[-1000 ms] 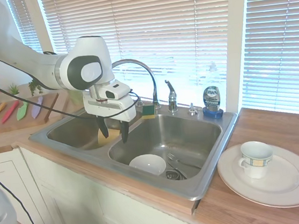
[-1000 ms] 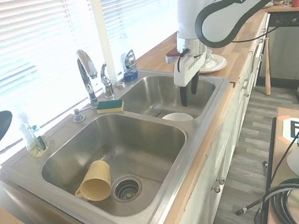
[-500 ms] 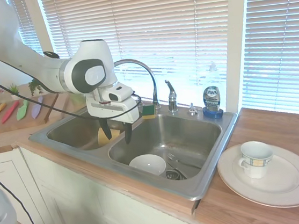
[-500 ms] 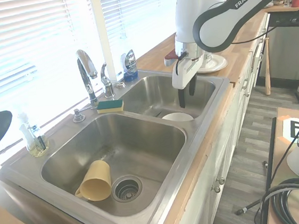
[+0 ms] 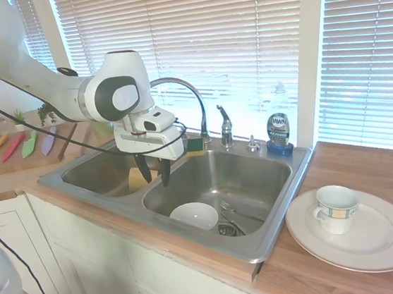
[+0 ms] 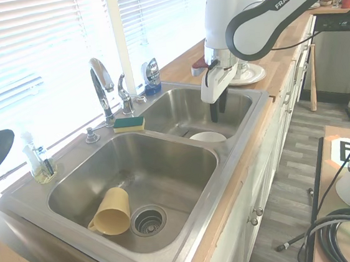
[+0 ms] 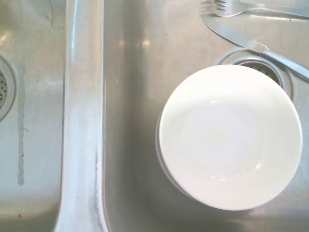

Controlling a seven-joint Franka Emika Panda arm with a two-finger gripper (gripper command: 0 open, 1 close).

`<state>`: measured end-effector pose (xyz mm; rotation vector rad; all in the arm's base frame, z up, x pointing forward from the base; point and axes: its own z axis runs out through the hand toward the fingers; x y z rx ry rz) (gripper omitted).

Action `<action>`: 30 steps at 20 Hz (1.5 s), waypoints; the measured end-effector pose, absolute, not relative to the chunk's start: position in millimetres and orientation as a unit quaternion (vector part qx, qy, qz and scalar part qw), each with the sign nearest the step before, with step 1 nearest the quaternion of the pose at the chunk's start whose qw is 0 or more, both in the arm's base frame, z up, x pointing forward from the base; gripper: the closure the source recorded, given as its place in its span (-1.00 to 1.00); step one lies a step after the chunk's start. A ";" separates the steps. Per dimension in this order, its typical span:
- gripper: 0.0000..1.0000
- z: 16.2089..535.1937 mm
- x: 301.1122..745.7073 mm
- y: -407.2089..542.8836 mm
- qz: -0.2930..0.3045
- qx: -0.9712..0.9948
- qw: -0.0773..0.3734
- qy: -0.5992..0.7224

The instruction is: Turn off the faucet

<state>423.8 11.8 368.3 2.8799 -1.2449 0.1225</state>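
1. Faucet point(image 5: 183, 95) stands on the back rim of the sink point(image 5: 277, 233), behind the gripper point(image 5: 154, 178) and well apart from it; its arched spout rises above the fingers' level.
2. Its lever point(image 5: 222, 116) is a small chrome handle further along the rim, away from the arm's side, beyond the spout; no part of the gripper touches it.
3. In the second exterior view the faucet point(image 6: 100, 82) and lever point(image 6: 122, 86) sit across the basin from the gripper point(image 6: 218, 111).
4. Gripper hangs over the basin with the white bowl, fingers pointing down, parted wide and holding nothing.
5. Bowl point(image 7: 231, 137), white, lies in the basin right beneath the gripper, beside the drain; a knife point(image 7: 251, 44) and a fork point(image 7: 256, 7) lie past it.
6. Sponge point(image 5: 195, 146) rests on the rim behind the gripper, at the faucet's foot.
7. Soap bottle point(image 5: 278, 130) stands on the rim beyond the lever.
8. Yellow cup point(image 6: 110, 211) lies on its side in the other basin, near that drain.
9. Plate point(image 5: 378, 243) with a mug point(image 5: 336, 208) sits on the counter, far off past the sink.
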 end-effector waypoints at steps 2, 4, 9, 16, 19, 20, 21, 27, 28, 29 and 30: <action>1.00 368.4 423.8 11.8 0.039 0.917 0.001 -0.396; 1.00 368.4 423.8 12.1 0.039 0.917 0.001 -0.396; 1.00 370.2 424.9 12.5 0.041 0.918 0.000 -0.395; 1.00 384.8 436.5 15.4 0.058 0.919 -0.003 -0.389; 1.00 396.5 462.5 14.8 0.077 0.919 -0.002 -0.386; 1.00 400.0 476.8 14.5 0.089 0.918 -0.001 -0.388; 1.00 401.8 492.7 15.0 0.103 0.916 -0.001 -0.389; 1.00 412.9 583.2 18.8 0.209 0.894 -0.022 -0.396; 1.00 416.5 593.8 18.7 0.221 0.891 -0.026 -0.397; 1.00 420.4 601.6 19.0 0.232 0.888 -0.030 -0.396; 1.00 425.0 608.6 19.6 0.241 0.886 -0.032 -0.395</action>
